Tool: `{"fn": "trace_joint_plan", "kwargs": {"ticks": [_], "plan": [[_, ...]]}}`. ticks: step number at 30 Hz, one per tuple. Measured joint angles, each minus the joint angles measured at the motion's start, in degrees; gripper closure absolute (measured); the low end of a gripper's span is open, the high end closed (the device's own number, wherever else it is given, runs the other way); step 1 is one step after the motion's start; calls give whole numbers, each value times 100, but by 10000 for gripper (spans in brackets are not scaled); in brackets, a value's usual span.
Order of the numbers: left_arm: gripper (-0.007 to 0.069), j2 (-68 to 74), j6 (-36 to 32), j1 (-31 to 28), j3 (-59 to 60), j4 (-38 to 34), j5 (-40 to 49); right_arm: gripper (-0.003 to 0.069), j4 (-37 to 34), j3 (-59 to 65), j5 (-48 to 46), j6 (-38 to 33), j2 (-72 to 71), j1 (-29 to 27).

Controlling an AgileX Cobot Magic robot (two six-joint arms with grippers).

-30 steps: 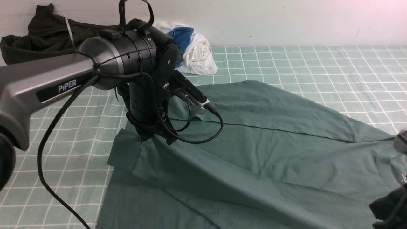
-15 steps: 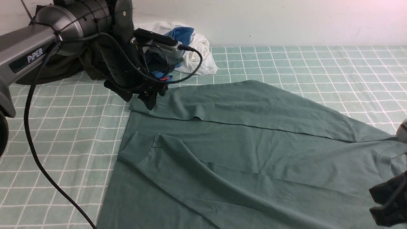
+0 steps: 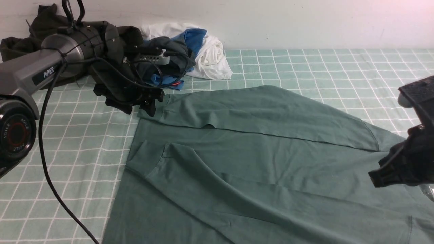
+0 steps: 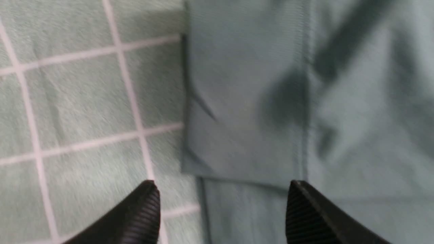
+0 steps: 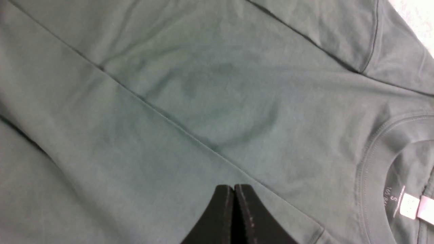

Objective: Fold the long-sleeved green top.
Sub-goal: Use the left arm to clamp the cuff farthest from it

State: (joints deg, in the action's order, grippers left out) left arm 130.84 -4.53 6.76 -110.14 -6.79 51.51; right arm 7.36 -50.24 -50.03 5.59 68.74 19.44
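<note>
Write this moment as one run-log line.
left gripper: open, above cuff | right gripper: shut, empty | green top: flat, sleeves folded in

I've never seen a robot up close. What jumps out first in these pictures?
A big green long-sleeved top lies spread on a checked green cloth, sleeves laid across its body, filling the middle of the front view. The left gripper hangs open at the top's far cuff, and the right gripper is shut over the body near the collar. A heap of white, blue and dark clothes sits against the far wall.
</note>
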Motion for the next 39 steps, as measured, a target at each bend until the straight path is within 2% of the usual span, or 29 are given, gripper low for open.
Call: {"fn": "trace_joint_plan", "kwargs": {"ticks": [9, 14, 15, 16, 18, 19, 20, 23, 32, 39], "plan": [[175, 356, 82, -30, -86, -122, -399, 673, 21, -39, 6, 0, 609, 0], [260, 368, 114, -30, -92, -133, -462, 673, 24, -39, 6, 0, 633, 0], [309, 368, 114, -35, -92, -150, -480, 673, 24, -39, 6, 0, 633, 0], [315, 368, 114, -35, -92, -151, -480, 673, 24, -39, 6, 0, 633, 0], [394, 368, 108, -35, -92, -182, -480, 673, 28, -39, 6, 0, 633, 0], [400, 368, 100, -35, -92, -187, -480, 673, 28, -39, 6, 0, 633, 0], [442, 368, 45, -35, -92, -206, -480, 673, 35, -39, 6, 0, 633, 0], [476, 339, -3, -19, -92, -201, -480, 673, 41, -39, 6, 0, 633, 0], [480, 208, -17, -19, -92, -195, -473, 673, 61, -39, 11, 0, 633, 0], [415, 208, -36, -19, -92, -179, -468, 673, 66, -39, 84, 0, 633, 0]]}}
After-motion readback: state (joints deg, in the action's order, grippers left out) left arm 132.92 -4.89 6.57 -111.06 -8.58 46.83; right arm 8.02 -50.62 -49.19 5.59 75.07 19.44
